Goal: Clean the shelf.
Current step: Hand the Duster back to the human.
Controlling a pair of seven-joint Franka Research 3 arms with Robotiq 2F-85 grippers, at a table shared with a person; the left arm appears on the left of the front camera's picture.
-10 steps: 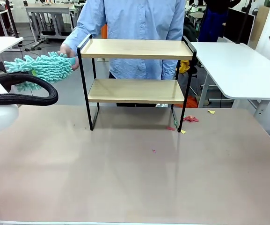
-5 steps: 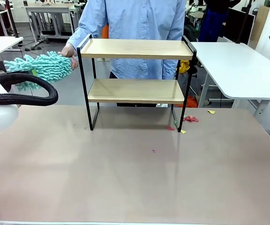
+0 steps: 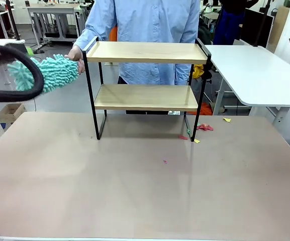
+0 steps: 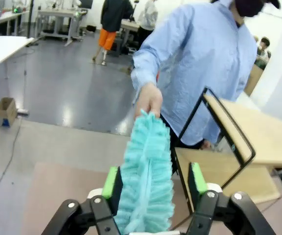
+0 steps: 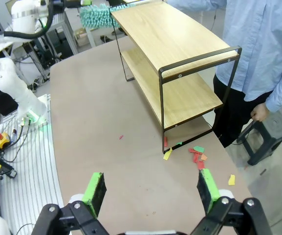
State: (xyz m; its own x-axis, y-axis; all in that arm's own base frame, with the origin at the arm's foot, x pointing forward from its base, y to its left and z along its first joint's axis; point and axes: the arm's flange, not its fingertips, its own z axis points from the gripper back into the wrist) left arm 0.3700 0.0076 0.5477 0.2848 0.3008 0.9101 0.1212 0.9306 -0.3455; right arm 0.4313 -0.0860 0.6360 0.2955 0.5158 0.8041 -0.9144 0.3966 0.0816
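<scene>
My left gripper (image 4: pixel 151 188) stood spread wide, its green pads (image 4: pixel 110 182) on either side of the teal duster (image 4: pixel 146 174) without squeezing it. The person's hand (image 4: pixel 149 99) held the duster's far end. My right gripper (image 5: pixel 150 190) hung released over the table (image 5: pixel 92 127), gripping nothing. The shelf (image 3: pixel 146 86) stood on the far half of the table (image 3: pixel 134 191), both wooden boards bare, the person in the blue shirt (image 3: pixel 145 30) just behind it. The duster (image 3: pixel 49 74) hung left of the shelf's top board. Scraps (image 5: pixel 197 155) of coloured paper lay by the shelf's right front leg.
</scene>
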